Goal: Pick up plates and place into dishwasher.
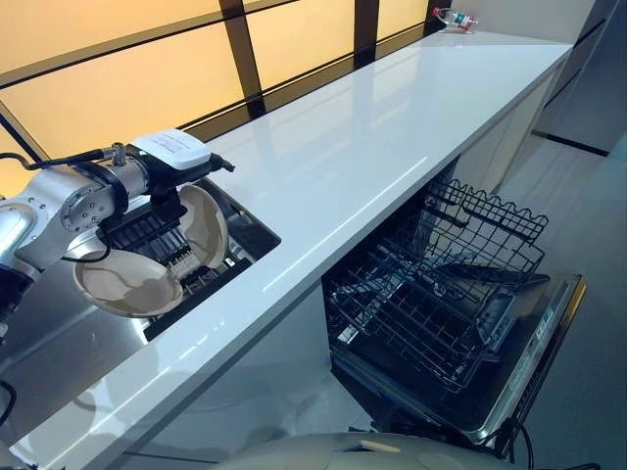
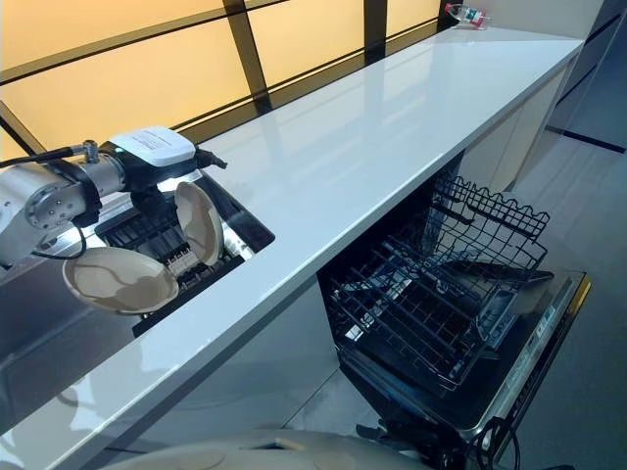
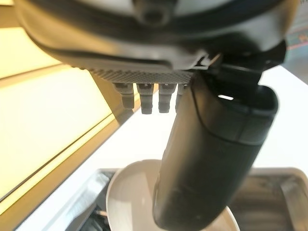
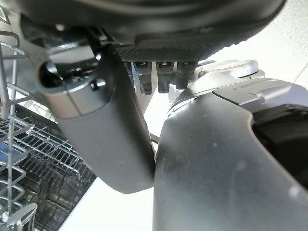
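Note:
Two beige plates stand in the dark dish rack [image 1: 147, 235] of the sink [image 1: 253, 233]. One plate [image 1: 206, 227] is upright on its edge, the other plate [image 1: 127, 284] lies tilted toward me. My left hand [image 1: 168, 208] hangs just behind the upright plate's rim. Its fingers [image 3: 144, 98] are straight and its thumb [image 3: 211, 159] reaches across the plate's face [image 3: 130, 192]; I cannot tell whether it touches. My right hand [image 4: 101, 130] is relaxed and holds nothing, beside the dishwasher's wire rack [image 4: 29, 159].
The dishwasher [image 1: 529, 362] stands open below the white counter [image 1: 362, 147], and its lower wire rack [image 1: 441, 284] is pulled out and holds no dishes. A small bottle [image 1: 456, 18] lies at the counter's far end.

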You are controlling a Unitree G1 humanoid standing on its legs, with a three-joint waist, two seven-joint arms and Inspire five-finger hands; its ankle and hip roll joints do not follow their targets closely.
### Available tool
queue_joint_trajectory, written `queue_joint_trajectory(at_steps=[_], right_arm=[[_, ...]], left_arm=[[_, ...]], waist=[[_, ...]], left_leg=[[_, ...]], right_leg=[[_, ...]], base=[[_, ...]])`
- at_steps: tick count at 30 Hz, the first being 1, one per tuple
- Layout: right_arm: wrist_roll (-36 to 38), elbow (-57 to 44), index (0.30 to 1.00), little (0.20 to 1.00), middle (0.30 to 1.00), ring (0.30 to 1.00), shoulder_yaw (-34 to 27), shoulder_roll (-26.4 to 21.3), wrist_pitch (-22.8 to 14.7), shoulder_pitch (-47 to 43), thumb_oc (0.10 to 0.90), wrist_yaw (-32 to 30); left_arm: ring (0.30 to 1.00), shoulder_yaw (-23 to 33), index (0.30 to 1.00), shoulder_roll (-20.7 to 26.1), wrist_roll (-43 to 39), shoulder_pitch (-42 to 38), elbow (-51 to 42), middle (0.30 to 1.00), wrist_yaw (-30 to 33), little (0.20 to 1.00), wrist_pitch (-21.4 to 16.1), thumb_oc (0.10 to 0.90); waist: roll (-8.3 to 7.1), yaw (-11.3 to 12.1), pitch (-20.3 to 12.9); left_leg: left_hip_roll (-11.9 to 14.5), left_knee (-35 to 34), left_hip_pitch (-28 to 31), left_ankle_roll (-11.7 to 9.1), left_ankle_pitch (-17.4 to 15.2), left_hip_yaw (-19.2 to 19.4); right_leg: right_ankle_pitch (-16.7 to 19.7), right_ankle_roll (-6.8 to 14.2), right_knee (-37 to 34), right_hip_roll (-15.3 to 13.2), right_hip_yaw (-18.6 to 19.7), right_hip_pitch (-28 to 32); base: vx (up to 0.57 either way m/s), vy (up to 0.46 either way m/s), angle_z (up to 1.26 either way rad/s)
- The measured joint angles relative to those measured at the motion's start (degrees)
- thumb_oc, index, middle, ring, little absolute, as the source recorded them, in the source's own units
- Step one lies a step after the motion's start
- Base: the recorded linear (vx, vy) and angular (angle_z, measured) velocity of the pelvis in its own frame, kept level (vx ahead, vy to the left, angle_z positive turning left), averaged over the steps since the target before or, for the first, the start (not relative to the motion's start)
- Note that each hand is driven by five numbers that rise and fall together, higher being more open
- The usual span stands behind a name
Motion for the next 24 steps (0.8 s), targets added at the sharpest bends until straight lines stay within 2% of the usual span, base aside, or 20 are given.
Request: queue_joint_trajectory(at_steps=[4,12,24], right_arm=[[-0.01,0.02,0.900,0.900,0.900,0.900,0.00,-0.02,0.00,-0.03,0.800,0.06],[-0.03,-0.02,0.900,0.900,0.900,0.900,-0.01,-0.09,-0.01,-0.17,0.800,0.17],[0.08,-0.68,0.900,0.900,0.900,0.900,-0.01,-0.18,-0.03,-0.31,0.800,0.55]], left_arm=[[0.900,-2.24,0.900,-0.01,0.09,-0.94,0.56,0.900,-1.30,0.900,0.00,0.800],[0.900,-2.36,0.900,-0.46,2.26,-2.14,3.36,0.900,-1.94,0.900,-0.01,0.800],[0.900,-4.93,0.900,-2.71,8.79,-2.77,5.45,0.900,-3.69,0.900,-0.01,0.800]], waist=[[0.00,0.01,0.04],[0.01,0.01,0.42],[-0.08,-0.26,1.36]], left_leg=[[-0.01,0.00,-0.06,-0.01,-0.02,0.02],[-0.05,0.00,-0.10,-0.02,-0.05,0.04],[-0.06,0.00,-0.09,0.00,-0.12,0.29]], right_leg=[[0.01,-0.02,0.00,-0.01,0.05,-0.10],[0.01,-0.01,0.01,-0.01,0.07,-0.16],[0.09,-0.12,0.02,-0.01,0.29,-0.28]], base=[[0.00,0.000,0.00],[0.00,0.000,0.00],[0.00,0.000,0.00]])
